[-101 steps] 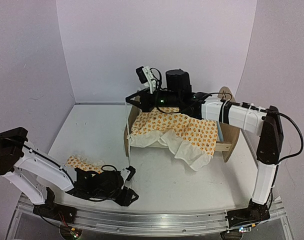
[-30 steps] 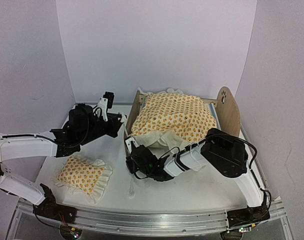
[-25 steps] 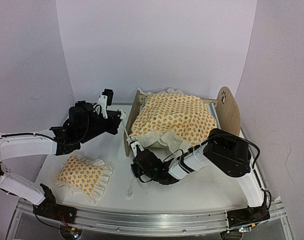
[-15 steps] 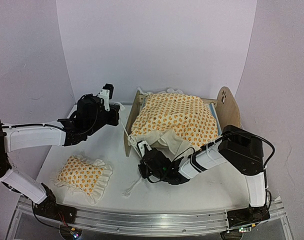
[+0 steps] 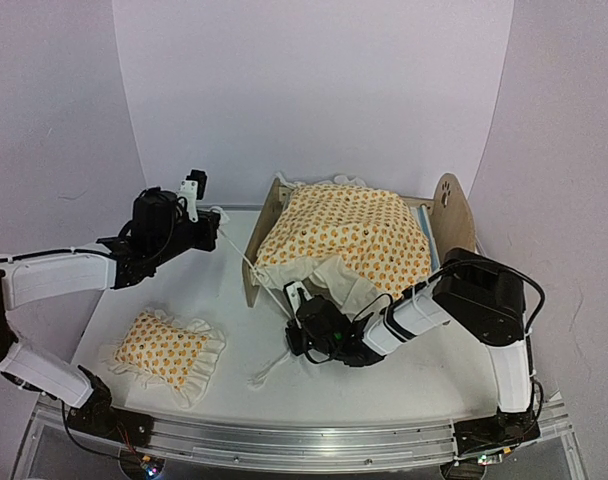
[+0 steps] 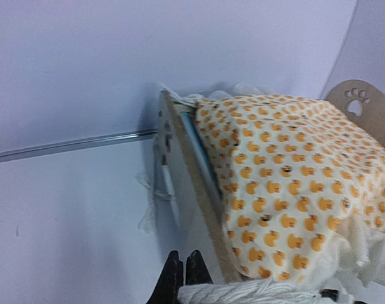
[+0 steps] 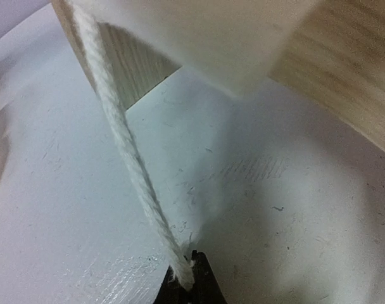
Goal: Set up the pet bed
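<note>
Lying across the back of the desk (image 5: 184,290), the pet bed (image 5: 456,235) has its long axis running left to right: the tall rounded headboard (image 5: 449,195) (paw-print cutout showing) stands toward the right wall, and the low footboard (image 5: 252,285) faces the left arm. An orange-patterned blanket (image 5: 349,235) covers the top and spills over the near side. A white cord (image 5: 239,248) runs taut from the left end effector (image 5: 216,218) past the footboard down to the right end effector (image 5: 296,338). Both are clamped on it, fingers together, and its frayed tail lies on the desk. The matching pillow (image 5: 167,345) sits front left, well apart from the bed.
</note>
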Motion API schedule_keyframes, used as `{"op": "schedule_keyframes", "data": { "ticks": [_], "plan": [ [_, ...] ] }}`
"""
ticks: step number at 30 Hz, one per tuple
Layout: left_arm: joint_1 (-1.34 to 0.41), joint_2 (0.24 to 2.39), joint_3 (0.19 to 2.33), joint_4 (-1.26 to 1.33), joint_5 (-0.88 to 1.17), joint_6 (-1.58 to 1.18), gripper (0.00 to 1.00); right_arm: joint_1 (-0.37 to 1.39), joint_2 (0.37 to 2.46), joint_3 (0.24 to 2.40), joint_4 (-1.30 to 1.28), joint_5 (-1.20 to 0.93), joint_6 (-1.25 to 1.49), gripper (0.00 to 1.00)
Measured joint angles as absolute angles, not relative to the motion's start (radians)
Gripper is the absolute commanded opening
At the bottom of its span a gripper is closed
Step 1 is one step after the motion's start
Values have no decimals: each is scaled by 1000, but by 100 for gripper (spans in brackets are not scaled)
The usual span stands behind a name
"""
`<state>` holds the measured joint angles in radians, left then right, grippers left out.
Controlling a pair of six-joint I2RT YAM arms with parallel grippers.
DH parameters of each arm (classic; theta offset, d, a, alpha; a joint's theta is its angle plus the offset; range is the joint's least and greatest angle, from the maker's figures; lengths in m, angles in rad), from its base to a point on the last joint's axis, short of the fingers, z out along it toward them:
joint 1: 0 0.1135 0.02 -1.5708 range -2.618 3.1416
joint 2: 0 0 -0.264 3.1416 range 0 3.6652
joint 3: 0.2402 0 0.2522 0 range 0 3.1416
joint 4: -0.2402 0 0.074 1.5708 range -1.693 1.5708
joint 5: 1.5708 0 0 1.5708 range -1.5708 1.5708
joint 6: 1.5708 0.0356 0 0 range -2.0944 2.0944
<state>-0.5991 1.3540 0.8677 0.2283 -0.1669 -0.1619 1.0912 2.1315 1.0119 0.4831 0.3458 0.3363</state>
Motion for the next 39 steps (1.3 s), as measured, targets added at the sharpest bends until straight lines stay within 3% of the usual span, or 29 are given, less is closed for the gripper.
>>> {"op": "schedule_keyframes", "data": {
  "ticks": [6,11,15,24,30,39],
  "plan": [
    [-586,1189,773,212,104,-248,0,1088,2118,1050,427,241,322,0],
    [-574,1042,646,144,86,-303,0,1066,2109,1047,397,198,337,0],
    [-573,1029,669,64,45,-290,0,1047,2097,1000,440,195,345,0],
    [-578,1464,1122,16,207,-223,0,1106,2054,913,516,112,245,0],
    [-581,1766,1392,-19,258,-171,0,1210,2120,1068,496,107,172,0],
    [-581,1931,1566,-91,227,-103,0,1212,2245,1228,395,240,103,0]
  ]
}}
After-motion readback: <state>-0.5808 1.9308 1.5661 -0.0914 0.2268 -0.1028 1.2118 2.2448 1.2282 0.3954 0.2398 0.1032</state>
